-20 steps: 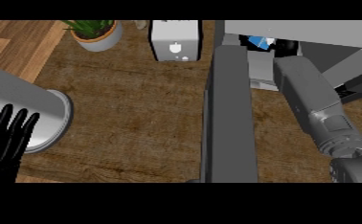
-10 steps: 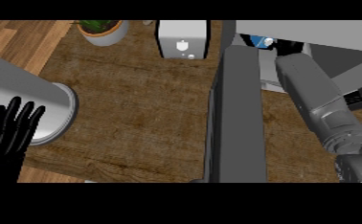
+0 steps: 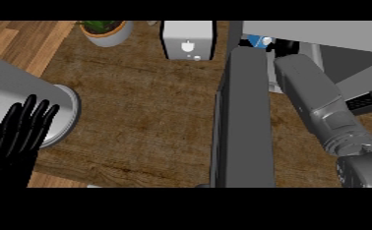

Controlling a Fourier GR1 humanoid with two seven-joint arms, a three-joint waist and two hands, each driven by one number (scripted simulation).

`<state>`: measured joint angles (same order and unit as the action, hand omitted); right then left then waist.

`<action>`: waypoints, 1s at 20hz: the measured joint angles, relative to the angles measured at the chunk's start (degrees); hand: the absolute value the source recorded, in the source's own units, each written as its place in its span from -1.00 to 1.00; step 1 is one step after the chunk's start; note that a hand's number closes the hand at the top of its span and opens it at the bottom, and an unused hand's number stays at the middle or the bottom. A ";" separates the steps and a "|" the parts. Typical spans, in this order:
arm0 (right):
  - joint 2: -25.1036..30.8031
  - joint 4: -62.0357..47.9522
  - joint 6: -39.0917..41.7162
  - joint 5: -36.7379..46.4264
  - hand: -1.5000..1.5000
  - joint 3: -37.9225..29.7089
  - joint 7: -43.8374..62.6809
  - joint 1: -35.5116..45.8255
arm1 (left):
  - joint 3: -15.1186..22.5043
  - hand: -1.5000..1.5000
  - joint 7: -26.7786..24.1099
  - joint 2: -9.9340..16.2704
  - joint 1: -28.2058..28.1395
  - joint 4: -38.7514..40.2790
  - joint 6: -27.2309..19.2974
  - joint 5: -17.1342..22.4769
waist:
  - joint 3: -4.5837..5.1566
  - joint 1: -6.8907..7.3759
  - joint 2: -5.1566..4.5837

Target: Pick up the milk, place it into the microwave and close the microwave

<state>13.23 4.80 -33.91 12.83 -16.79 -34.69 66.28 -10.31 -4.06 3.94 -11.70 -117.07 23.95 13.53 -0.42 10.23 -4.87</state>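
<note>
You can see only a sliver of the milk point(image 3: 256, 41): a small blue and white patch at the upper right of the frame, just past the top end of the microwave door point(image 3: 243, 121). It sits inside the opening of the microwave point(image 3: 305, 30), whose pale grey body runs along the upper right edge. The door stands open, seen edge-on as a long dark grey slab running down the middle right of the frame to the bottom.

Your right hand point(image 3: 286, 46) shows as a black shape just right of the milk, at the end of the grey right forearm point(image 3: 316, 103) that rises from the lower right corner. You cannot tell whether its fingers are curled round the carton or free of it; most of the hand is hidden behind the door and the arm.

Your left hand point(image 3: 25, 126) rests at the lower left edge, fingers straight and spread, pointing up, holding nothing. It overlaps a large grey round container point(image 3: 44, 101) on the left of the wooden counter point(image 3: 138, 106).

At the top centre stands a white toaster point(image 3: 188, 40), and to its left a potted plant point(image 3: 106, 30).
</note>
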 measured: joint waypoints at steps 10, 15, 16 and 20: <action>0.30 -0.13 4.47 -1.43 -1.00 -1.58 -1.31 -1.96 | 3.00 -1.00 -0.12 -1.66 0.25 -0.16 -0.89 -3.28 | 0.02 -1.03 0.45; 0.94 -0.14 5.40 -1.53 -1.00 -1.82 -2.11 -3.11 | 4.79 -1.00 0.25 -2.57 0.11 -0.39 -1.41 -4.92 | 0.03 -1.55 0.76; 1.24 -0.19 5.75 -1.47 -1.00 -1.79 -2.06 -3.17 | 5.22 -1.00 0.43 -2.78 0.24 -0.54 -1.60 -5.31 | 0.03 -1.66 0.80; 1.18 -0.06 7.76 -1.72 -1.00 -2.07 -3.56 -4.54 | 6.48 -1.00 -0.34 -3.40 0.09 -0.31 -1.83 -6.36 | 0.05 -2.22 1.11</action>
<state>14.41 4.74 -26.16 11.11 -18.86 -38.25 61.74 -3.83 -4.40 0.55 -11.61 -117.38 22.12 7.17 -0.36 8.01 -3.76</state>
